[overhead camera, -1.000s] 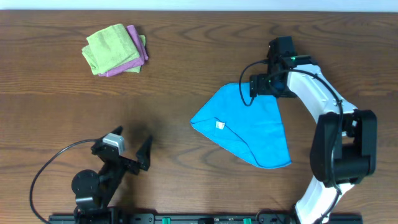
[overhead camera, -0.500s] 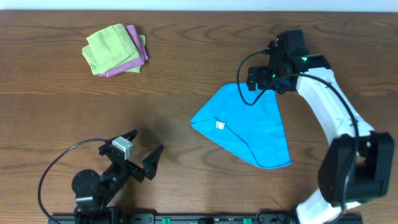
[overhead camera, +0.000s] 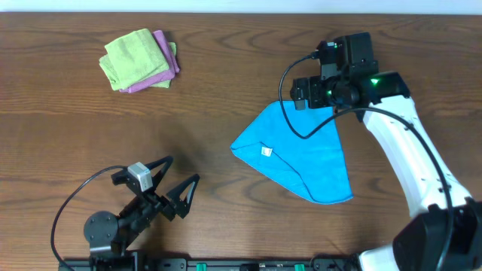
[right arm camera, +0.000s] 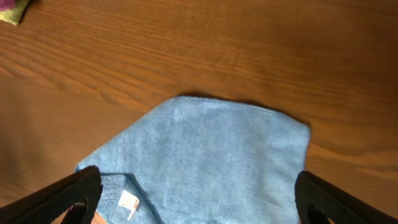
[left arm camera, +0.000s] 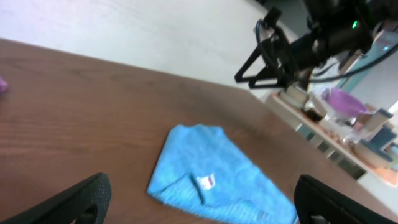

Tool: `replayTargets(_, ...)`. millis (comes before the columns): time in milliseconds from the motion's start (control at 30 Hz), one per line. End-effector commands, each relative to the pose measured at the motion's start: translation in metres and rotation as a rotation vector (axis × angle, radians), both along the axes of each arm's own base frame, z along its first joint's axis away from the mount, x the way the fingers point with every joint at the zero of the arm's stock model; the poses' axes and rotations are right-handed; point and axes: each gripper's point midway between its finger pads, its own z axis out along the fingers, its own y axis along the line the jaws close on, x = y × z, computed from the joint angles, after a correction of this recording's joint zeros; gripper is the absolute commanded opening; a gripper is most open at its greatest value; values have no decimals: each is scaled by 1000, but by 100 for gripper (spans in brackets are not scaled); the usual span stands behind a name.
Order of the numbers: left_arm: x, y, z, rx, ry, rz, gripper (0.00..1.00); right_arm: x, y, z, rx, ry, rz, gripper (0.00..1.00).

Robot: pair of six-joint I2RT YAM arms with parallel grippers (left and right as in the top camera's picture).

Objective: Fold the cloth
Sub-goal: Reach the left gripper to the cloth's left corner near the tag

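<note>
Beneath right fingers [right arm camera: 74,193]: cloth [right arm camera: 211,155] flat on desk [right arm camera: 249,50], seemingly folded once, far edge centred for a pinch.
Right fingers: spread wide, empty, hovering.
Left fingers [left arm camera: 81,199]: spread wide, empty, well short of cloth.

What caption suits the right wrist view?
Open right end effector above a bright blue microfibre cloth with a small white tag, lying on the brown wooden table.
</note>
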Motion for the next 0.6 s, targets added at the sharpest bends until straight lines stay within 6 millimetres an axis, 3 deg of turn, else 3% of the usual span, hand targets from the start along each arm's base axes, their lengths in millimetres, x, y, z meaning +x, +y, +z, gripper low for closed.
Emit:
replayTargets(0,-2,-5,3,-93,64,-30,95,-7,-6,21,-48,-66,27,99)
replayTargets(233,3,-18,1,-140,141,-78,95,-11,-38,50,-109,-144,-66,99)
replayTargets(400,14,-28,11,-108,177,-112,95,-19,-55,51,-114,-120,-101,99)
replayTargets(567,35,-52,26,-28,213,-201,95,-23,-66,55,-129,-120,-131,99)
